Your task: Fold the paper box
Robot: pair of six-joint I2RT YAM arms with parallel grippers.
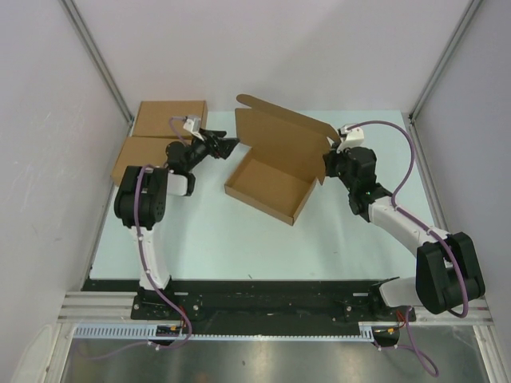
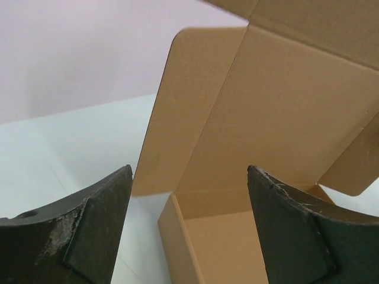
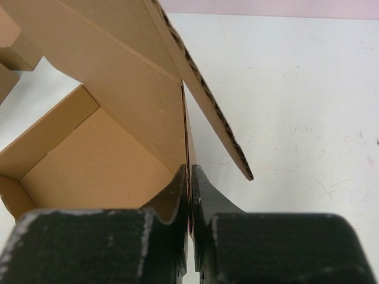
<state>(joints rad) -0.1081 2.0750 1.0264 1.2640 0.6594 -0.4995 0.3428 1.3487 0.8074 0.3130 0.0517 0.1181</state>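
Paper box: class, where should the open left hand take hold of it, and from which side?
Grip the left side flap of the lid at its free edge, coming from the box's left, where the left hand is open. The flap stands upright, thin and unobstructed. The right hand pinches the opposite side.

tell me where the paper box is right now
In the top view the paper box sits near the middle of the table, lid raised, between the open left gripper and the right gripper, which is shut on its right side.
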